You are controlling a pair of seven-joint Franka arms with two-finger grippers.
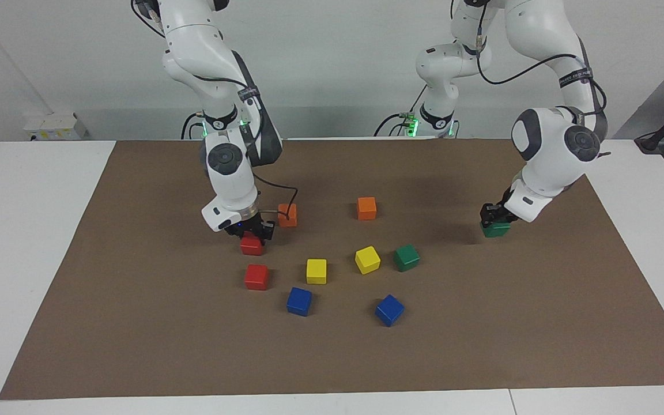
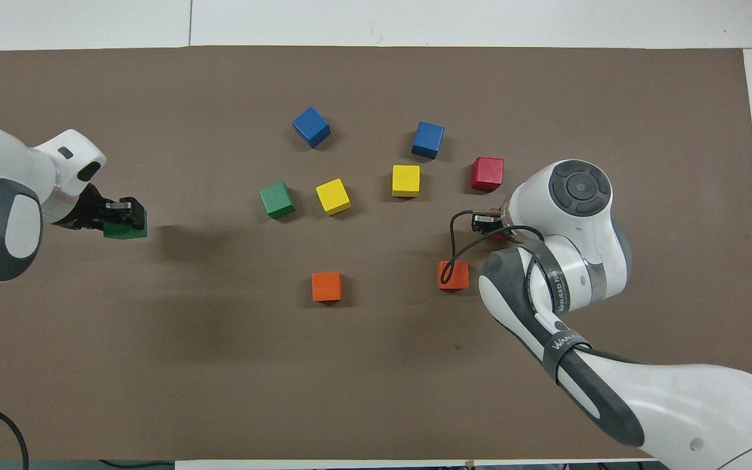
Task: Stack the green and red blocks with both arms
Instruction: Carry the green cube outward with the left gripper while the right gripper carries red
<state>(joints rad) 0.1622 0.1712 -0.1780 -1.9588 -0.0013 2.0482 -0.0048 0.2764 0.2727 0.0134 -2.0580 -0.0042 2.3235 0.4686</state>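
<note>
My right gripper [image 1: 249,231] is low over the mat, shut on a red block [image 1: 251,246] that sits at or just above the mat. In the overhead view the right wrist [image 2: 578,189] hides most of that block. A second red block [image 1: 256,276] [image 2: 487,173] lies free, farther from the robots. My left gripper [image 1: 497,218] [image 2: 123,210] is shut on a green block [image 1: 496,230] [image 2: 126,229] held above the left arm's end of the mat. The other green block [image 1: 406,257] [image 2: 277,200] lies free near mid-mat.
Two orange blocks [image 1: 287,214] [image 1: 366,208] lie nearest the robots, one right beside the right gripper. Two yellow blocks [image 1: 316,271] [image 1: 367,259] lie between the free red and green blocks. Two blue blocks [image 1: 299,301] [image 1: 389,310] lie farthest. A brown mat [image 1: 136,323] covers the table.
</note>
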